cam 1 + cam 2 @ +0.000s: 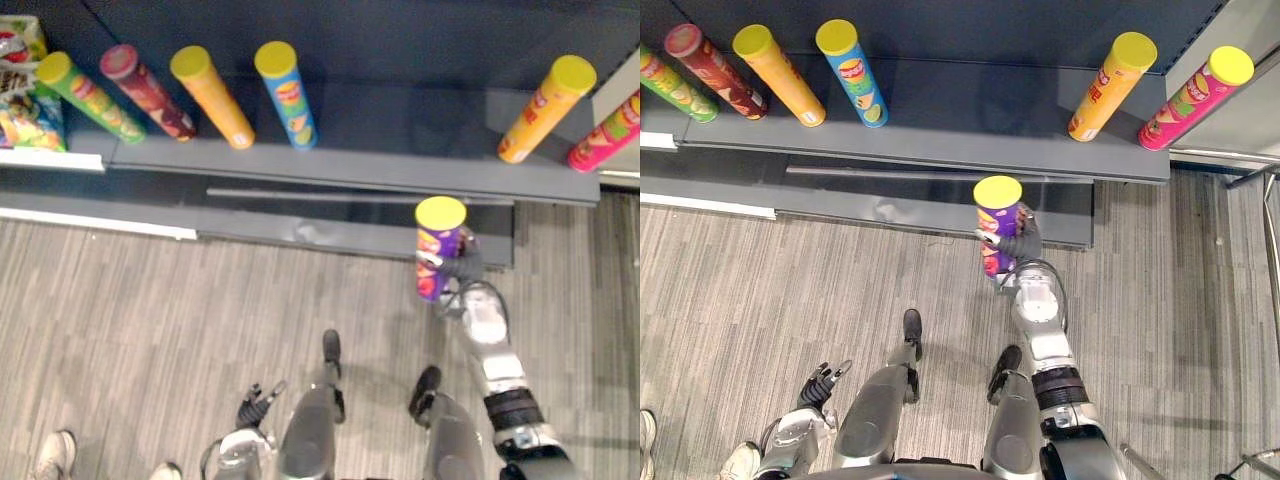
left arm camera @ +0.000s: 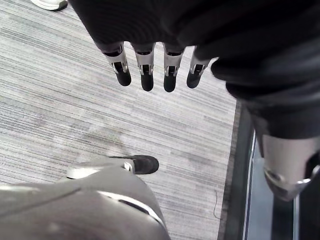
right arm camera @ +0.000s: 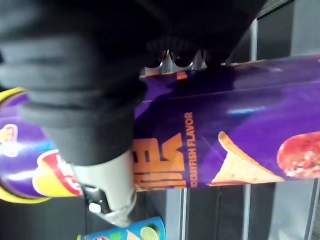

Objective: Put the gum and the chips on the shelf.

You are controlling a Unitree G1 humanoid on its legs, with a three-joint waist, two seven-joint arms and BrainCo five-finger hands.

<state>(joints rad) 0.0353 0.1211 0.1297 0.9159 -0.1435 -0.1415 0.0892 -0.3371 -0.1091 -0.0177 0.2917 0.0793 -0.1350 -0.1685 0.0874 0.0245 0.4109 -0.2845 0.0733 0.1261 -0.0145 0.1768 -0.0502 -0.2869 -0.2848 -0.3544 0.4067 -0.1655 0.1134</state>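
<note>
Left hand low over floor, fingers straight, slightly spread, holding nothing. Person's shoe near it.

Shelf, left end: snack bags, then green can, red can, orange can, blue can, standing in row along front edge. Right end: second orange can, pink can.

Purple can upright off shelf, before front edge, right of middle. Right hand wrapped round it, fingers and thumb curled on its side.
</note>
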